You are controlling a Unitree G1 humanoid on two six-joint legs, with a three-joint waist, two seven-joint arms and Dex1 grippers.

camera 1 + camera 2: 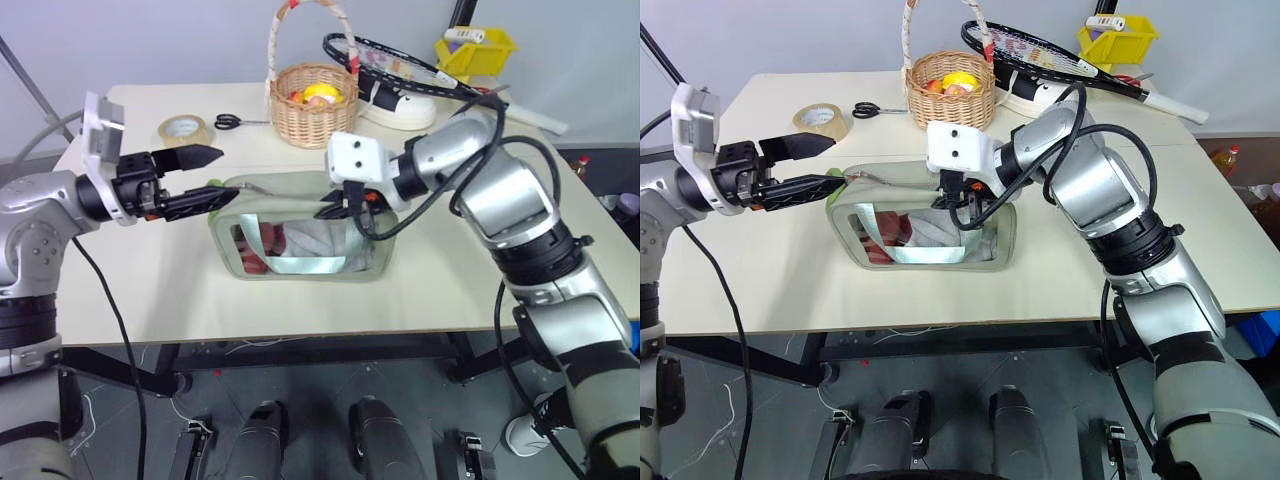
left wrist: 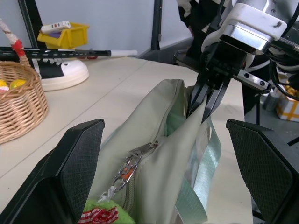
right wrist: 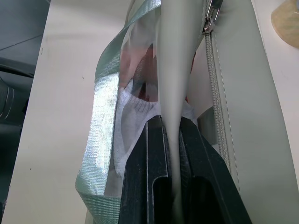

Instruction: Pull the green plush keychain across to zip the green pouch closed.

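The green pouch (image 1: pixel 285 187) stands upright in the middle of the table, red and white contents showing through its clear window. The green plush keychain (image 2: pixel 105 212) hangs from the zip's metal clip (image 2: pixel 128 165) at the pouch's left end. My left gripper (image 1: pixel 226 174) is open and level, one finger on each side of that end, with the keychain (image 1: pixel 837 178) lying at its lower finger. My right gripper (image 1: pixel 335 208) reaches down from the right and is shut on a fold of the pouch's pale fabric (image 3: pixel 170 70) at the top right end.
Behind the pouch stands a wicker basket (image 1: pixel 313 105) with a yellow toy in it. A tape roll (image 1: pixel 184 130) and scissors (image 1: pixel 238 122) lie at the back left. A racket (image 1: pixel 410 65), a white shoe (image 1: pixel 400 108) and a yellow bin (image 1: pixel 475 50) sit at the back right.
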